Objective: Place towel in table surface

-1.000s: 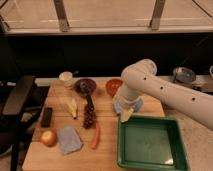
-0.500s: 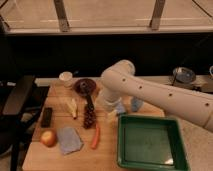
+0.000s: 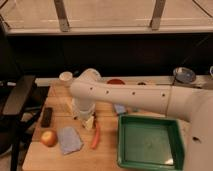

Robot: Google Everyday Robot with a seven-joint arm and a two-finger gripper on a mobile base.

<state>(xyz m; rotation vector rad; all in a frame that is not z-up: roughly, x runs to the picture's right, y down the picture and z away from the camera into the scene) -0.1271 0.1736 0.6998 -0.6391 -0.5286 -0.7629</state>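
Although the gripper (image 3: 85, 116) hangs low over the table at the end of the white arm (image 3: 130, 95), I cannot tell whether it is open or closed, because the wrist covers it. Nothing that looks like cloth hangs from it. Just beside it there is a pale yellowish object (image 3: 90, 123) and an orange-red stick (image 3: 95, 136). The towel (image 3: 69, 139) lies a little nearer to the camera than the gripper and to its picture-left, apart from it and spread flat on the table surface (image 3: 102, 161). An apple (image 3: 48, 137) rests close to the towel, on its far side from the gripper. Well away on the other side stands the green tray (image 3: 172, 122).

I judge the task still in progress: the towel already rested on the wood before, and the gripper has moved across and come lower over the table.
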